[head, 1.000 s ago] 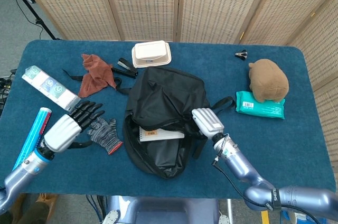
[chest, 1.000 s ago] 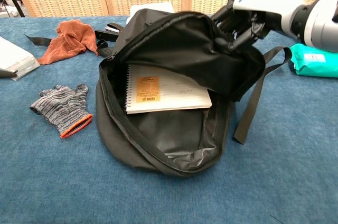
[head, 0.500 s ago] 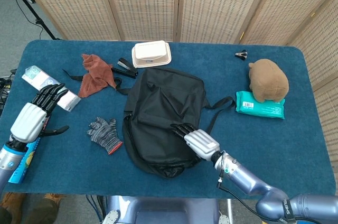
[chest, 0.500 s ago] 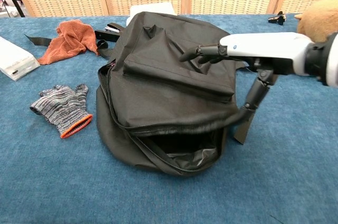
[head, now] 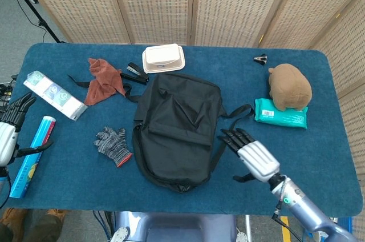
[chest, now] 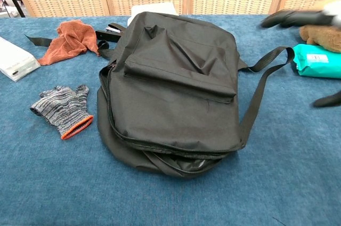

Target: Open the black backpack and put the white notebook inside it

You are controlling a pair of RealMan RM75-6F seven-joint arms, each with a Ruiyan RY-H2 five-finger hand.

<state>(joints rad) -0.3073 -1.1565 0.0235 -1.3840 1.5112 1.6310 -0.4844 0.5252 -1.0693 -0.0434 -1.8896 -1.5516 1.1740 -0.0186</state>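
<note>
The long table covered in dark blue cloth (head: 319,156) fills most of the view, with woven folding screens (head: 188,2) standing behind it. In the middle lies the black fabric backpack (head: 179,128), flat on its back with the flap down over the main compartment; the zip along its near edge gapes a little in the chest view. The white notebook does not show in either view, so from here I cannot tell where it is.

The right hand (head: 251,153) hovers just beside the backpack's right edge, near a loose black strap (chest: 258,85), fingers spread and holding nothing. The left hand (head: 8,130) sits at the far left edge of the table, fingers splayed apart and empty, next to a blue and red tube (head: 34,148).

Over on the right a brown plush toy (head: 291,85) rests against a teal packet of wipes (head: 280,113). A white plastic lidded box (head: 163,57) stands just behind the backpack, with a black stapler (head: 134,71) beside it. A rust-brown crumpled cloth (head: 102,79) lies to the left, and further left a flat white packet (head: 54,95). A grey knit glove with an orange cuff (head: 114,144) lies near the backpack's left side. A small black clip (head: 261,58) sits well apart at the back.
</note>
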